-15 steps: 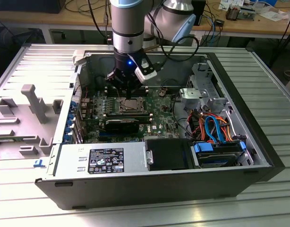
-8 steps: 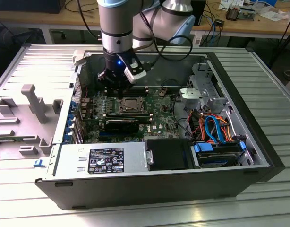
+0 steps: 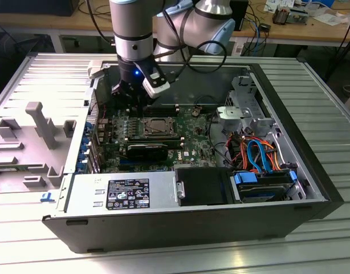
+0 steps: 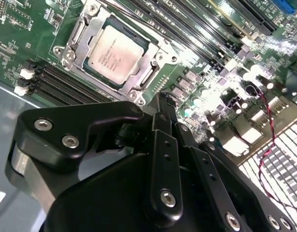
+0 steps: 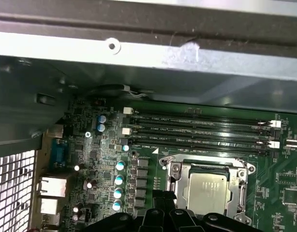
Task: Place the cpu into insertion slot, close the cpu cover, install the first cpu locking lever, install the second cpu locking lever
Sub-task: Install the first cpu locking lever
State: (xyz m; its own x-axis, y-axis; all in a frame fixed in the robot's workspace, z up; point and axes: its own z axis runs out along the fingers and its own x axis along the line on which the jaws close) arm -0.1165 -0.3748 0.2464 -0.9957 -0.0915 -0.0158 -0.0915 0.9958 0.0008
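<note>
Ribbed grey metal forms the table (image 3: 314, 85), and on it an open computer case (image 3: 163, 228) lies on its side with the green motherboard (image 3: 193, 132) facing up. The insertion slot (image 3: 144, 129) sits near the middle of that board. The cpu (image 3: 158, 125) is already seated in it, its silver-grey top showing in both wrist views (image 4: 117, 53) (image 5: 209, 189). The cpu cover (image 4: 153, 60) lies flat around the chip, which shows through its square window.

The claw (image 3: 129, 100) hangs just beside the slot, on the exterior view's left of it and toward the case's back wall. It is pressed together and pinches nothing. In the second wrist view its tip (image 4: 161, 99) lies close to one corner of the slot's metal rim. In the first wrist view the tip (image 5: 163, 199) stands beside the slot's edge. Whether it touches the board cannot be told.

Long black memory slots (image 5: 201, 130) run alongside the slot on the side toward the case wall. A labelled power supply (image 3: 126, 193) lies well apart from the slot along the case's near edge. Blue and orange cables (image 3: 257, 157) lie well to the exterior view's right of the slot. A grey plastic tray (image 3: 32, 137) rests on the table outside the case, on the exterior view's left of the slot.
</note>
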